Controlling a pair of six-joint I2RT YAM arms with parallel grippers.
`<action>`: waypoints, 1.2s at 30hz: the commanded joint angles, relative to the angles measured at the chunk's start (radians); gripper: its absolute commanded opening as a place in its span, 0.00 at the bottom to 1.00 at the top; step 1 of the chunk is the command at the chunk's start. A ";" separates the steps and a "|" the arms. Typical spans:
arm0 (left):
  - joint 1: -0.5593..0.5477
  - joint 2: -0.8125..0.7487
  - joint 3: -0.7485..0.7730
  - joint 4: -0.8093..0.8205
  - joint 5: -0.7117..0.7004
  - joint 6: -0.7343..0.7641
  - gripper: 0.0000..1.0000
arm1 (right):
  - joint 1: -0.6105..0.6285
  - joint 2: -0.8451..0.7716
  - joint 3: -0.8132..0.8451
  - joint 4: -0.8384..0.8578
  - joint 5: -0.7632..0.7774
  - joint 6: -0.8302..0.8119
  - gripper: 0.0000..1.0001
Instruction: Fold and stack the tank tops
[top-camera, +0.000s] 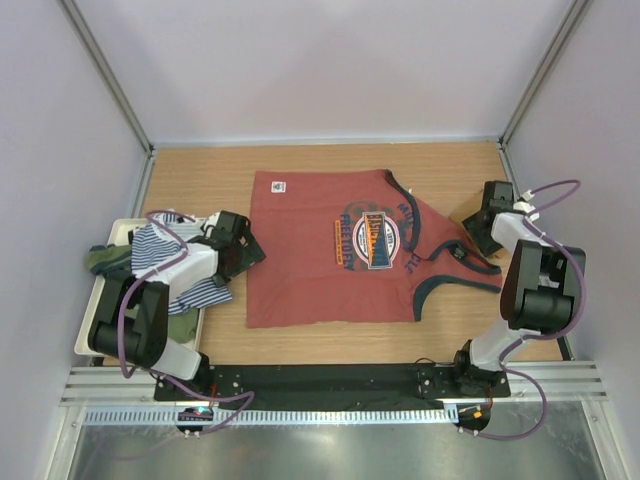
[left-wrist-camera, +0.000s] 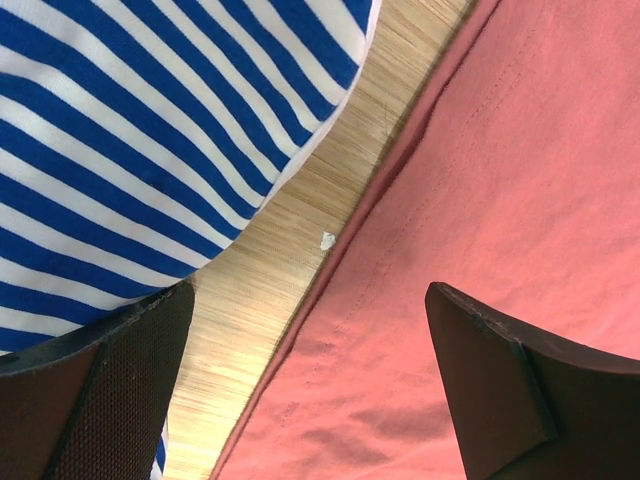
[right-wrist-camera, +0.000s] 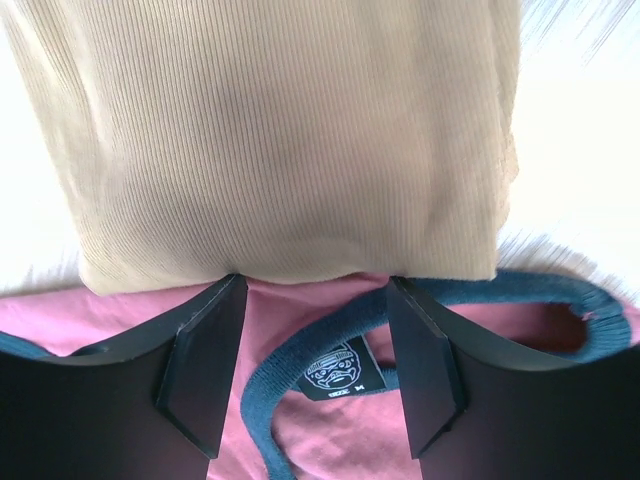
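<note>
Noted red top (top-camera: 320, 270) spread flat mid-frame on surface (top-camera: 200, 170). Found left end effector (left-wrist-camera: 310, 330) gaping wide over left hem, beside striped top (top-camera: 160, 245) heaped with olive top (top-camera: 105, 260). Saw right end effector (right-wrist-camera: 312, 300) half-spread above navy neckline (right-wrist-camera: 560, 290), gripping nothing; tan top (right-wrist-camera: 280, 140) just ahead

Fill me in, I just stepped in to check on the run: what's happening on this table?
Two robot arms are working on tank tops. A rust-red top lies spread flat on the wooden table, not yet folded. The left pincer hangs open over the bare strip between its hem and a striped top, which sits with an olive top at the white tray. The right pincer is at the neckline end, open, its tips at a tan ribbed cloth.
</note>
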 joint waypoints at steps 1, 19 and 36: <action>0.009 0.043 -0.015 -0.011 0.005 0.027 1.00 | -0.012 -0.038 0.004 0.030 -0.022 -0.019 0.65; -0.070 0.041 0.025 -0.004 0.042 0.064 0.73 | -0.012 -0.081 -0.065 0.114 -0.123 -0.048 0.65; -0.106 0.118 0.076 -0.046 0.002 0.119 0.64 | -0.012 -0.083 -0.079 0.136 -0.140 -0.045 0.65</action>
